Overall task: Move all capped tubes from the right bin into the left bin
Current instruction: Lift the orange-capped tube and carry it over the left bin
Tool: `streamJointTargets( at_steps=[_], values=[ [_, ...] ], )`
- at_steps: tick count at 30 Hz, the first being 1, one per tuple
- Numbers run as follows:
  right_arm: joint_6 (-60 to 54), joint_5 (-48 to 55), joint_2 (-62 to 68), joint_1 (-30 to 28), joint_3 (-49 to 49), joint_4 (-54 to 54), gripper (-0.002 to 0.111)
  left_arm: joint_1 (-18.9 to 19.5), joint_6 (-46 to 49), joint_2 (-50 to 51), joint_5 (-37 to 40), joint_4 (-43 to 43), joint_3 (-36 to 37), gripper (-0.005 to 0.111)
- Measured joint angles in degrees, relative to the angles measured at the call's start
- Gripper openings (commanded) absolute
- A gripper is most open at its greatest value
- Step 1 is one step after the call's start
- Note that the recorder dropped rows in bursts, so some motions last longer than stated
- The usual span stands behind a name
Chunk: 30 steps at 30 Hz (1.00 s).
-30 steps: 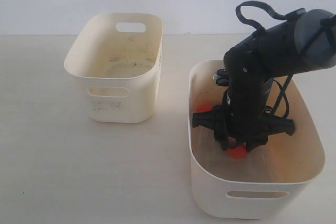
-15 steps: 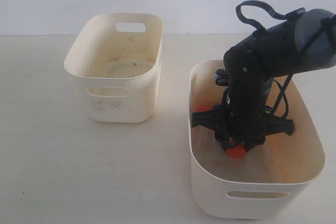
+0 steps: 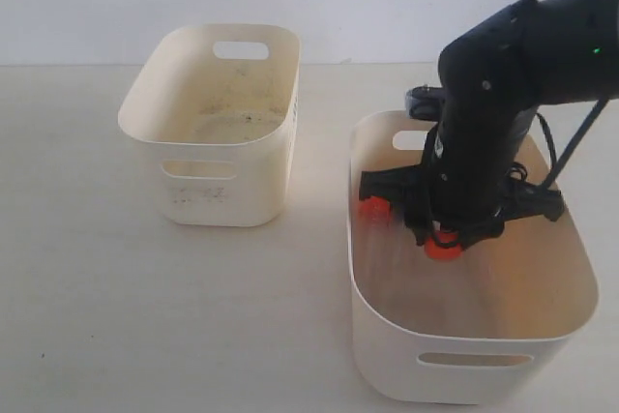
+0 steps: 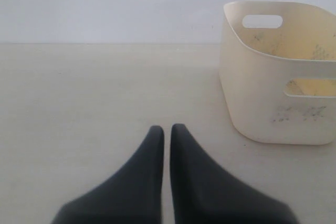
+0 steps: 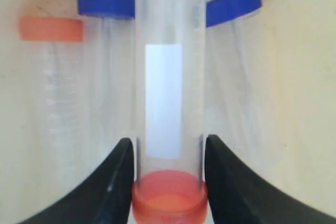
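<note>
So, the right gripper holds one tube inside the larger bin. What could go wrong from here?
1. The right gripper clamps the labelled tube only near its orange cap, so the long free end could swing or slip during the carry.
2. The tube looks low inside the right bin; moving sideways toward the left bin too early might knock it against the wall.
</note>
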Motion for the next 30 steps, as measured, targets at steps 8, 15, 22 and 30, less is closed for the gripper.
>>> streamJointTargets(
  at_steps=[8, 15, 22, 30],
  values=[
    [0.1, 2.7, -9.0, 0.0, 0.0, -0.8, 0.0, 0.0, 0.0, 0.0, 0.0, 0.0, 0.0, 0.004],
    [-2.9, -0.3, -17.8, 0.0, 0.0, -0.8, 0.0, 0.0, 0.0, 0.0, 0.0, 0.0, 0.0, 0.004],
    [-9.4, -8.7, -22.4, 0.0, -1.3, 3.4, 0.0, 0.0, 0.0, 0.0, 0.0, 0.0, 0.0, 0.004],
    [-21.3, -16.5, -13.9, 1.9, -12.7, 16.5, 0.0, 0.0, 0.0, 0.0, 0.0, 0.0, 0.0, 0.004]
  ],
)
